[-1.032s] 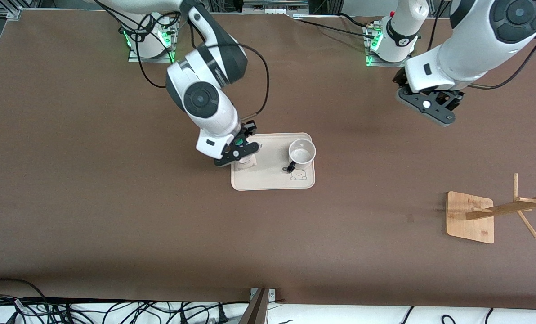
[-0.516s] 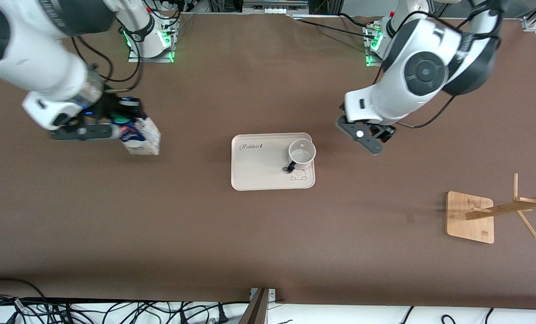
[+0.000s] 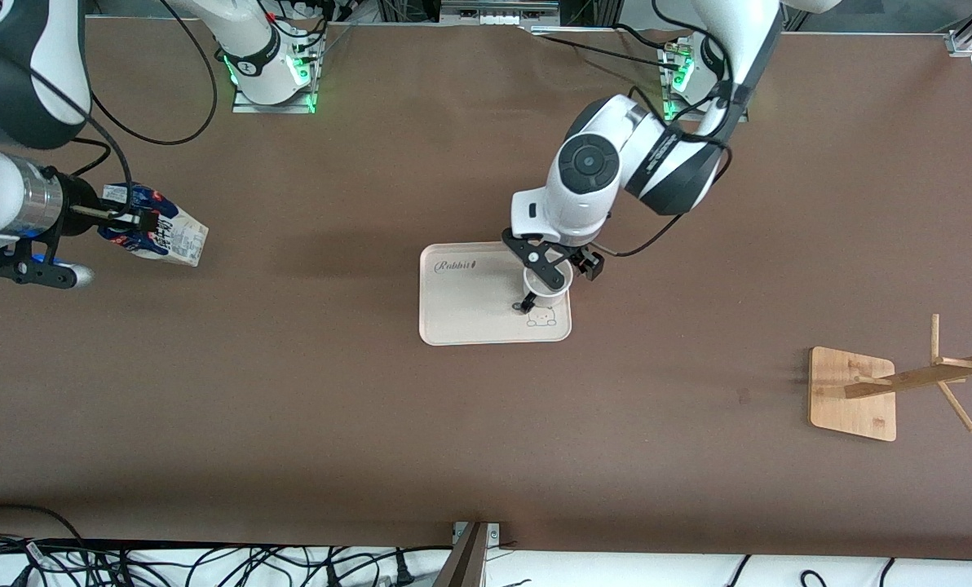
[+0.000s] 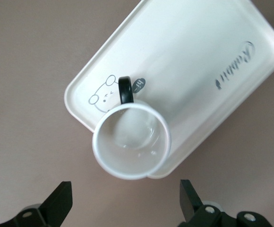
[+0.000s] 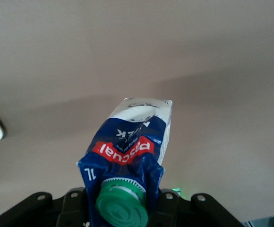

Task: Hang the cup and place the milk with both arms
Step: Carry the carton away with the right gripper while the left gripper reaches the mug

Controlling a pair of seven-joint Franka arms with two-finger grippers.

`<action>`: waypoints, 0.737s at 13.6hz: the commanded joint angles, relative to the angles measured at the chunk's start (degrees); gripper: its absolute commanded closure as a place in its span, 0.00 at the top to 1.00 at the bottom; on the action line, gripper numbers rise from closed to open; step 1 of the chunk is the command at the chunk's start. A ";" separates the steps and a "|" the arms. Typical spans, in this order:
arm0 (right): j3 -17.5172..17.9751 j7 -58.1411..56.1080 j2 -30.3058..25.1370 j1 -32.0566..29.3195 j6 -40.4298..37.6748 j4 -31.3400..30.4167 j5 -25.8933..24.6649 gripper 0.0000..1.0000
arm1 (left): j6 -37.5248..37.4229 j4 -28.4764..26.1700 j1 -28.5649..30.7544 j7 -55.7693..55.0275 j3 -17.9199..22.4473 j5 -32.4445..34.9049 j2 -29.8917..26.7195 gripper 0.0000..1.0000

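Note:
The white cup (image 3: 548, 283) stands upright on the cream tray (image 3: 470, 302), at the end toward the left arm, its black handle pointing toward the front camera. My left gripper (image 3: 559, 269) is open and hovers over the cup. In the left wrist view the cup (image 4: 131, 142) lies just ahead of the spread fingers (image 4: 61, 203), untouched. My right gripper (image 3: 127, 224) is shut on the blue and white milk carton (image 3: 160, 234), held tilted over the table at the right arm's end. In the right wrist view the carton (image 5: 133, 142) shows its green cap (image 5: 123, 205) between the jaws.
A wooden cup rack with a square base (image 3: 853, 393) and slanted pegs (image 3: 934, 375) stands at the left arm's end, nearer the front camera than the tray. Cables run along the table's front edge (image 3: 209, 562). The tray's other half (image 4: 208, 71) is bare.
My left gripper has moved from beside the tray to over the cup. My right arm has carried the milk farther toward its own end of the table.

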 commanded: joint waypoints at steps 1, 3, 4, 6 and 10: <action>0.08 -1.52 2.96 -0.61 1.47 -0.54 0.31 0.36 | 2.69 0.45 -4.40 -10.05 0.84 3.95 3.40 1.00; 0.08 -1.60 2.62 -0.53 9.10 -6.49 0.31 0.36 | 5.05 0.45 -6.70 -18.04 0.58 12.02 5.87 1.00; 0.25 -1.69 2.53 -0.44 12.18 -8.44 0.31 0.36 | 5.68 0.53 -8.02 -21.04 0.67 13.19 7.09 1.00; 0.43 -2.13 2.53 -0.44 16.94 -11.43 0.40 0.36 | 6.74 0.62 -9.08 -21.95 0.67 15.21 8.16 1.00; 0.52 -5.30 2.18 -0.26 23.37 -15.31 1.10 0.36 | 6.65 0.71 -8.82 -21.51 0.67 16.01 8.16 0.20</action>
